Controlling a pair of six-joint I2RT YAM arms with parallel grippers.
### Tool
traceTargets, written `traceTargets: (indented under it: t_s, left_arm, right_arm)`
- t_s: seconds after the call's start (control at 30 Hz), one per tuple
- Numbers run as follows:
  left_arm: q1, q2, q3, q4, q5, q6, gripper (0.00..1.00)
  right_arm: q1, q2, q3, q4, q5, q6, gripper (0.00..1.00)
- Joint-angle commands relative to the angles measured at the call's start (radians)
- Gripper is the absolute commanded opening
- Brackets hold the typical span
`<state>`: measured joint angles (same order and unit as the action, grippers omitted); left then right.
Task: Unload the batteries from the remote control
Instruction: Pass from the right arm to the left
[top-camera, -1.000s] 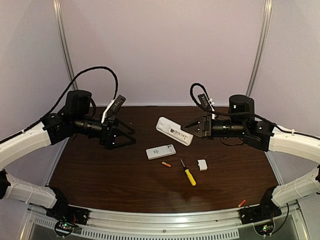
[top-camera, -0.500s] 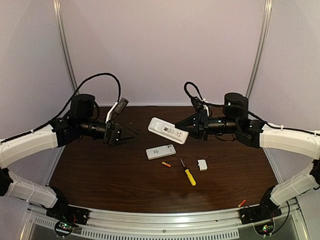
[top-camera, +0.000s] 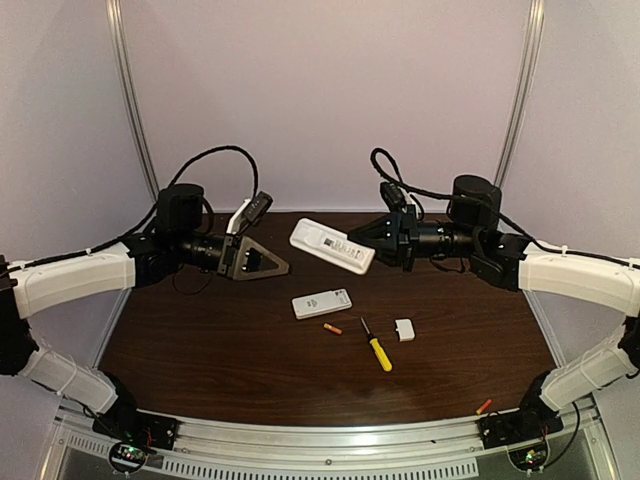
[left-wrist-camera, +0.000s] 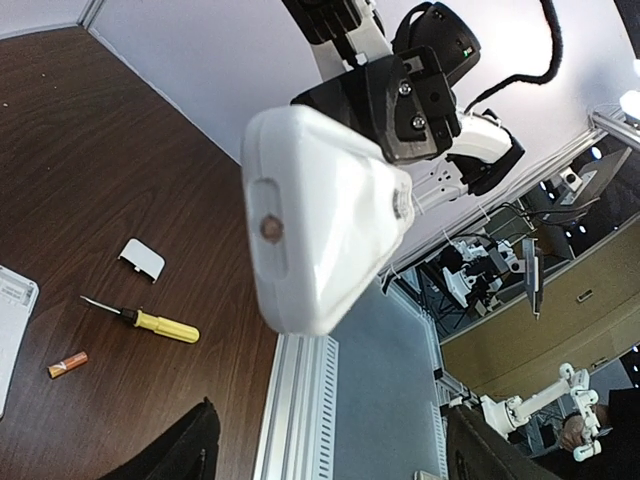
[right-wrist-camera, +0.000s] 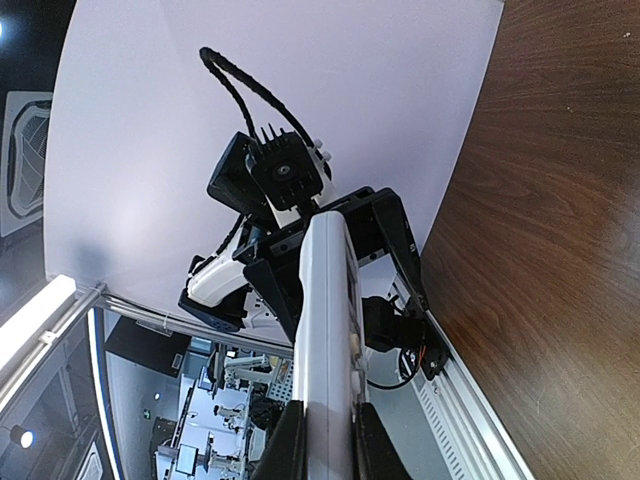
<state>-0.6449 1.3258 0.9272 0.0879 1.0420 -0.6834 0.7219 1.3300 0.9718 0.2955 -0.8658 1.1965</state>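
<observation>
My right gripper (top-camera: 372, 248) is shut on one end of a white remote control (top-camera: 331, 246) and holds it in the air over the back of the table, its free end toward the left arm. In the right wrist view the remote control (right-wrist-camera: 327, 330) stands edge-on between the fingers (right-wrist-camera: 290, 445). My left gripper (top-camera: 275, 265) is open, level with that free end and just short of it. The remote's blunt end (left-wrist-camera: 320, 215) fills the left wrist view above the spread fingertips (left-wrist-camera: 175, 450). One orange battery (top-camera: 332, 328) lies on the table, another (top-camera: 484, 406) by the front right rail.
A second white remote (top-camera: 322, 303) lies flat mid-table. Beside the battery lie a yellow-handled screwdriver (top-camera: 376, 345) and a small white cover (top-camera: 404, 329). The metal rail (top-camera: 330, 440) runs along the near edge.
My left gripper has moved right toward the held remote and its jaws have narrowed a little. The right gripper has carried the remote up and leftward.
</observation>
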Motion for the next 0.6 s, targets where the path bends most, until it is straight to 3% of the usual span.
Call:
traceTargets:
  t_s: [0.0, 0.33, 0.57]
  left_arm:
    - [0.007, 0.032, 0.056, 0.123, 0.064, -0.054, 0.79]
    - [0.007, 0.090, 0.102, 0.179, 0.137, -0.111, 0.77]
    - [0.005, 0.141, 0.142, 0.230, 0.181, -0.163, 0.70]
  right_arm:
    - [-0.006, -0.012, 0.026, 0.066, -0.027, 0.039, 0.00]
    - [-0.003, 0.002, 0.037, 0.056, -0.101, 0.052, 0.00]
    - [0.009, 0.028, 0.060, 0.055, -0.148, 0.055, 0.00]
